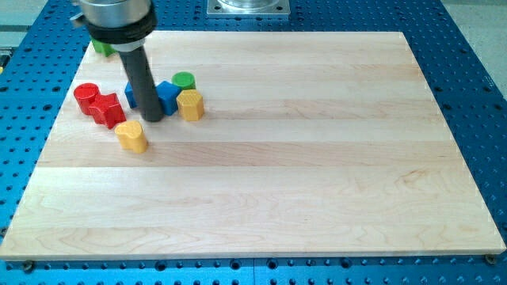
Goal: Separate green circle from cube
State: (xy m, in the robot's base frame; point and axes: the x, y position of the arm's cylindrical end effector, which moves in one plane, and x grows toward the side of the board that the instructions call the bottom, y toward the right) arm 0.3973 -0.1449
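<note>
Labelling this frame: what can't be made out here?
- Blue block, camera view: the rod covers its left part, so its shape is unclear.
- Green block at the view's top left: mostly behind the arm.
- My tip: contact with the blue block cannot be told.

— Which colours do we see on our pale, wood-grained desk (317, 158)?
— A green circle (184, 80), blue cube (167, 96), yellow hexagon (191, 104), yellow heart (131, 136), red cylinder (85, 96), red block (108, 109).

Circle (184, 80) touching cube (165, 95), upper right.
</note>
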